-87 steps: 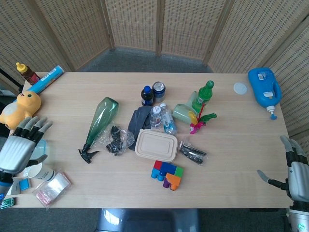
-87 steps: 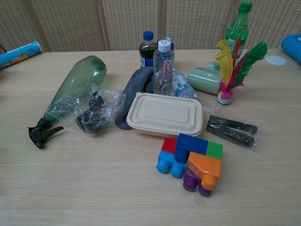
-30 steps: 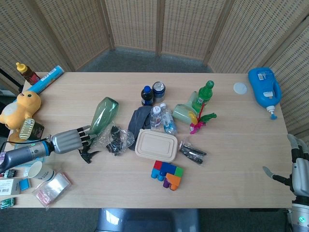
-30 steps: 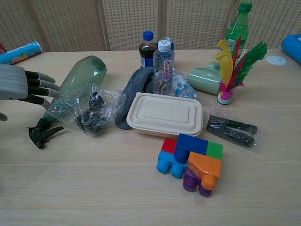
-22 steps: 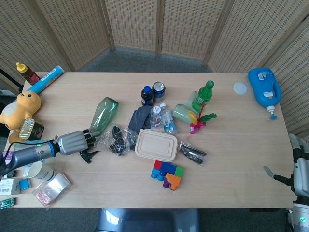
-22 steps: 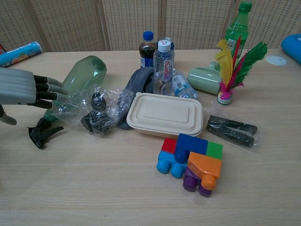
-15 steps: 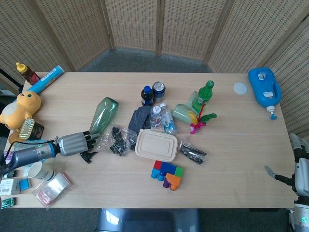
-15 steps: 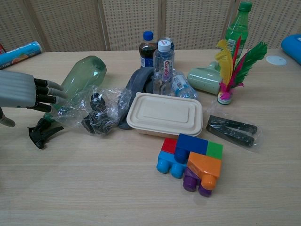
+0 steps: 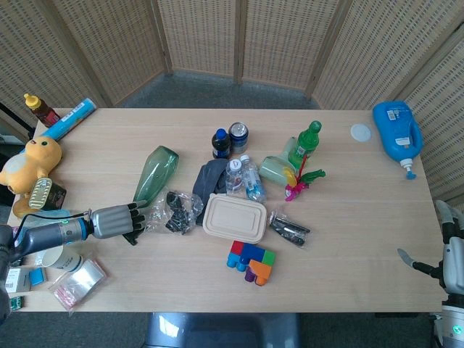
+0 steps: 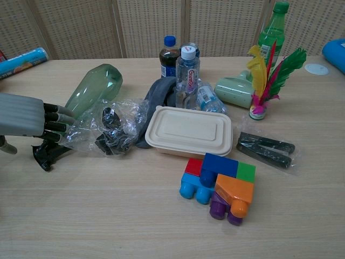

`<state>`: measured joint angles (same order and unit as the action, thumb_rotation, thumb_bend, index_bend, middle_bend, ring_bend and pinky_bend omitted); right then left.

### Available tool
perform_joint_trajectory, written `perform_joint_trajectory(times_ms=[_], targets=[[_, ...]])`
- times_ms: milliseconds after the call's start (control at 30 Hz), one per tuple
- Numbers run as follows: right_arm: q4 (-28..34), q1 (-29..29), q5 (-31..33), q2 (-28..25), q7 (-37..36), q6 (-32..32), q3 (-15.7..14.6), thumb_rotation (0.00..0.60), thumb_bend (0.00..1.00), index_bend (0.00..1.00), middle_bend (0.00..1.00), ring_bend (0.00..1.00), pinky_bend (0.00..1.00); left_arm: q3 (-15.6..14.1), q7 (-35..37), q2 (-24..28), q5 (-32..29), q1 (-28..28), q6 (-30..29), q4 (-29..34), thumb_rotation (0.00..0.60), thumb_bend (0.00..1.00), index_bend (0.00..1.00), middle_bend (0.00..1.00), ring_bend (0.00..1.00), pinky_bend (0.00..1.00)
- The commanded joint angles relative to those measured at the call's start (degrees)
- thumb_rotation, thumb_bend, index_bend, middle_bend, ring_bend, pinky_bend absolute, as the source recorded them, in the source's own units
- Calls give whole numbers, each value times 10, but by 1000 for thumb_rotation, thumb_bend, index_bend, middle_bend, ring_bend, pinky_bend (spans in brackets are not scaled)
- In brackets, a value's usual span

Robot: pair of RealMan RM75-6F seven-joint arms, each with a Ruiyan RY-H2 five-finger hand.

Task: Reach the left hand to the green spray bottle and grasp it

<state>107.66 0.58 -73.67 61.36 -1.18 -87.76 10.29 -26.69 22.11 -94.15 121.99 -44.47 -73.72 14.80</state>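
Observation:
The green spray bottle lies on its side at the table's left centre, its black trigger head pointing to the near edge. My left hand sits low at the bottle's neck, just left of it. Its dark fingertips are spread and reach onto the neck and the crinkled bag beside it, while the thumb hangs below; nothing is gripped. My right hand hangs off the table's near right corner, fingers apart and empty.
A clear plastic bag of black parts lies against the bottle's right side. Beyond it are a beige lunch box, a grey cloth and toy blocks. A paper cup and a yellow duck stand by my left arm.
My left hand came in from the left edge to the bottle, then slid down toward its neck and trigger. The plastic bag shifted slightly right. The right hand barely moved.

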Motion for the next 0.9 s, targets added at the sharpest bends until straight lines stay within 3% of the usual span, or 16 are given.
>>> perform_joint_trajectory(times_ms=[33,367,467,600,700,800,900], targets=[[1,0,-1,0,-3,3,-1,586,0,0,0,0,0,-1,-6,-4,-4,1,7,-4,600,0,243,0,0,0],[3,0,-1,-4,-10,5,-1,584,0,0,0,0,0,-13,-14,-12,-8,4,19,1,600,0,350,0,0,0],[5,0,-1,-6,-17,7,-2,582,0,0,0,0,0,-13,-20,-12,-11,4,21,1,600,0,433,0,0,0],[5,0,-2,-8,-21,7,-1,584,0,0,0,0,0,-11,-28,-14,-18,7,19,3,600,0,679,0,0,0],[6,-1,-2,-10,-25,8,-1,583,0,0,0,0,0,-10,-31,-17,-22,8,18,4,600,0,794,0,0,0],[6,-1,-2,-11,-27,8,-1,584,0,0,0,0,0,-4,-34,-19,-29,9,14,5,600,0,860,0,0,0],[7,-1,-3,-11,-28,8,-1,584,0,0,0,0,0,3,-34,-18,-38,8,7,8,600,0,864,0,0,5]])
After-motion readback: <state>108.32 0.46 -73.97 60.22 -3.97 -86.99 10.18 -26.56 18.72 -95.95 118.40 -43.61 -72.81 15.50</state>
